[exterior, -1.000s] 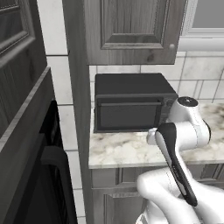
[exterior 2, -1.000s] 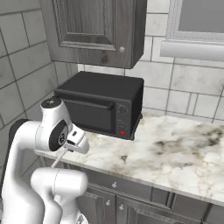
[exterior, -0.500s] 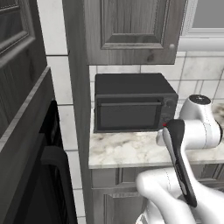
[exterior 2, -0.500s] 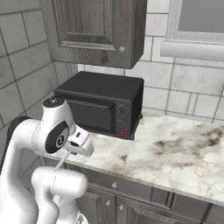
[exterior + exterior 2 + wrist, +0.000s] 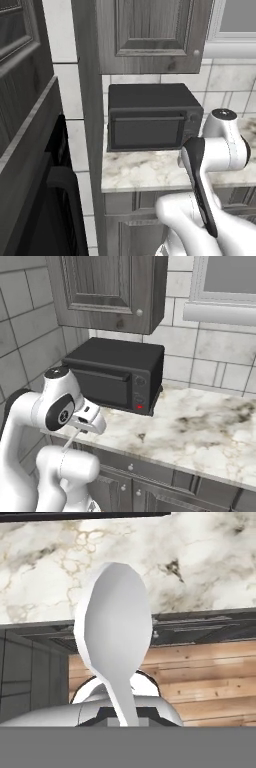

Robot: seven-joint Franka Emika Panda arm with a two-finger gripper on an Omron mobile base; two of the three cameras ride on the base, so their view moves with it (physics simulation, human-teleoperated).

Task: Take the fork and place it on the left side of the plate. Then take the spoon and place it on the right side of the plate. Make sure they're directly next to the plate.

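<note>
The spoon [image 5: 114,637] sits clamped by its handle in my pincer [image 5: 89,418], bowl pointing away from my hand, raised over the front edge of the counter [image 5: 200,431], just in front of the toaster oven [image 5: 117,373].

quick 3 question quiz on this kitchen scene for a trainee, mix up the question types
1. True or false: the gripper holds a fork.
2. The toaster oven sits on the: A) floor B) marble counter C) shelf
3. Fill in: above the toaster oven hangs a grey wooden ____.

Key:
1. False; it is shut on the spoon.
2. B
3. cabinet
</note>
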